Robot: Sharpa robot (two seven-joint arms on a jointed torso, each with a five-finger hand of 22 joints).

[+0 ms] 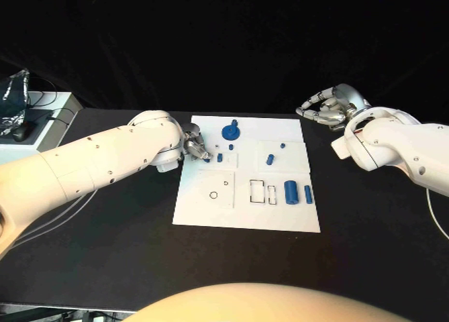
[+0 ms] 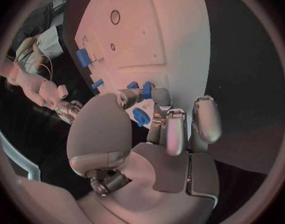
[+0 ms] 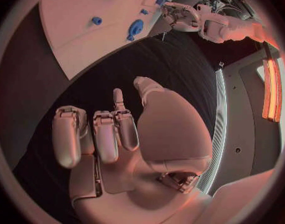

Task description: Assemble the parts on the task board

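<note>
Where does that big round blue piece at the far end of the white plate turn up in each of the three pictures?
Head view: round blue part at the task board's far edge, just past the left hand.
Left wrist view: I cannot pick it out for certain.
Right wrist view: near the board's corner.
Shared landmark: the white task board.

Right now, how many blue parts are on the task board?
8 visible: a large round part at the far edge, a small one just in front of it, one at the left robot hand, one beside it, one mid-board, a small one just beyond it, and two near the right edge. The left robot hand may hide others.
</note>
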